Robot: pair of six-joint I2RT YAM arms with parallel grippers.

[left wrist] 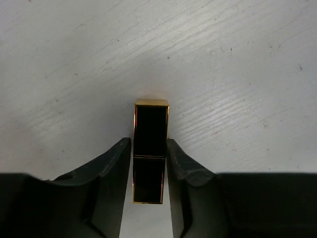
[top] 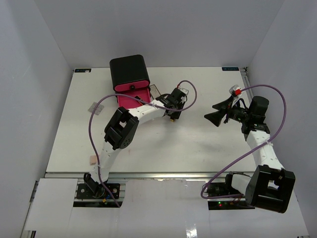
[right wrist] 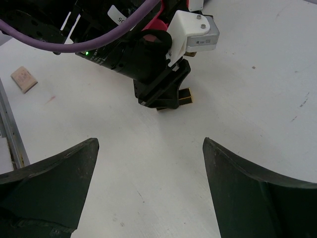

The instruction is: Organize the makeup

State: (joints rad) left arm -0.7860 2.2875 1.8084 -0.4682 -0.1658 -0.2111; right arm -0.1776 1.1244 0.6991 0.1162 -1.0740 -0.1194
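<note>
Clamping a gold-and-black lipstick tube (left wrist: 151, 124) between its two fingers, the left gripper (left wrist: 149, 145) sits low over the white table (top: 198, 148).
The tube lies lengthwise in the gap with both dark pads tight against its long sides, and its gold-rimmed end sticks out past the fingertips. Well apart from it, the right gripper (right wrist: 151, 144) hangs facing it with its jaws spread wide. A black box with pink drawers (top: 130, 74) stands near the left gripper, on the side away from the right one. A beige-pink pad (right wrist: 24, 79) lies near the table's front edge, by the left arm's base.
</note>
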